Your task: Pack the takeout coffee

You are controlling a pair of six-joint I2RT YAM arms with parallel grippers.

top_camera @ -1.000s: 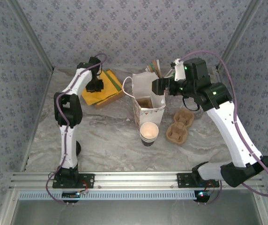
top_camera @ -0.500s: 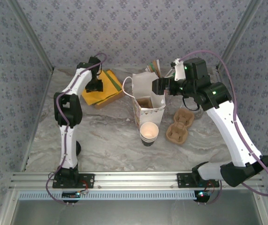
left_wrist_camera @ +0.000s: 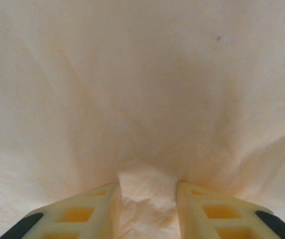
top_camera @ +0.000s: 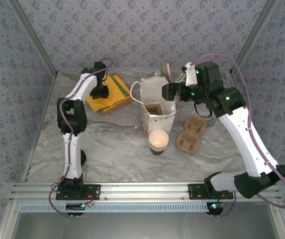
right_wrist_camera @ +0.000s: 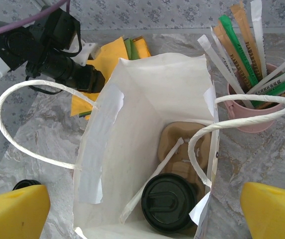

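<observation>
We see soft, even light falling from above on the marble counter (top_camera: pixel 112 144); things on it cast only faint, short shadows. This overhead picture is sharp throughout. The left wrist picture is washed out to pale peach, so close to a napkin (left_wrist_camera: pixel 142 89) that its creases look soft. The right wrist picture is bright and crisp at centre, while the yellow jaws of the right gripper (right_wrist_camera: pixel 142 216) blur at the near corners.

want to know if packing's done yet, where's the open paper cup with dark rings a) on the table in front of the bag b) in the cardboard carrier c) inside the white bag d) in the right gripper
a: top view shows the paper cup standing on the table just in front of the white bag
</observation>
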